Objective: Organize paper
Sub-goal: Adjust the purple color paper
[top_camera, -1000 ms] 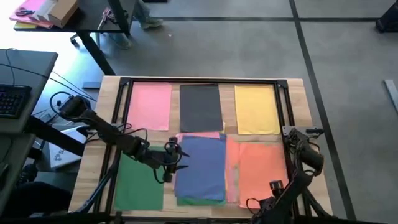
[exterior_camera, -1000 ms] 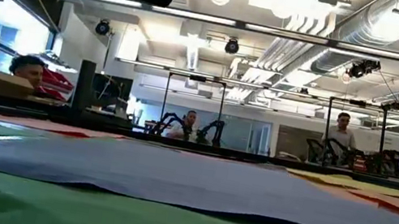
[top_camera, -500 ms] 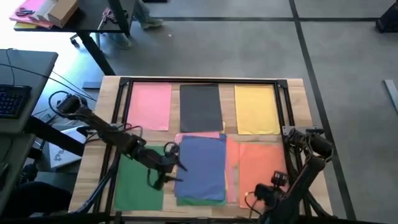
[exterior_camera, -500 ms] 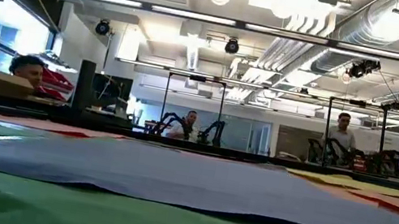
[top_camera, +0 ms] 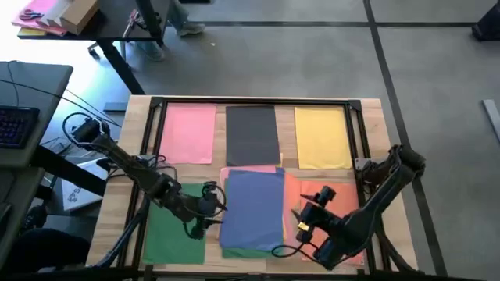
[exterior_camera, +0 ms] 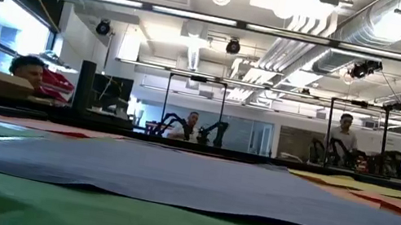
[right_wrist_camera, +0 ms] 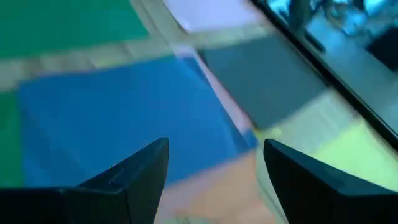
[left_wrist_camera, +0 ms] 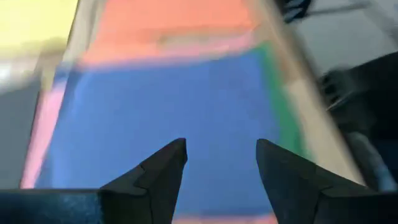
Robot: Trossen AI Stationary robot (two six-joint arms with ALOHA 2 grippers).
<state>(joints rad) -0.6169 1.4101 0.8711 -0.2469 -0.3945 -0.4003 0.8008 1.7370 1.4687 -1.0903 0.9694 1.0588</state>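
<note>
High view: the left gripper point(top_camera: 212, 204) hangs with fingers spread and nothing in them, right at the left edge of the blue sheet point(top_camera: 253, 207). The right gripper point(top_camera: 303, 221) is spread and empty too, over the orange sheet point(top_camera: 332, 204) just beside the blue one. Blue sits on a messy middle stack, green point(top_camera: 173, 230) to its left, pink point(top_camera: 188, 133), grey point(top_camera: 251, 133) and yellow point(top_camera: 323, 136) lined up behind on the table point(top_camera: 370, 117).

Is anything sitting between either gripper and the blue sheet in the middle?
Nothing visible. The left gripper hangs open at the blue sheet's left edge, over the green sheet. The right gripper is open over the orange sheet at its left edge.
</note>
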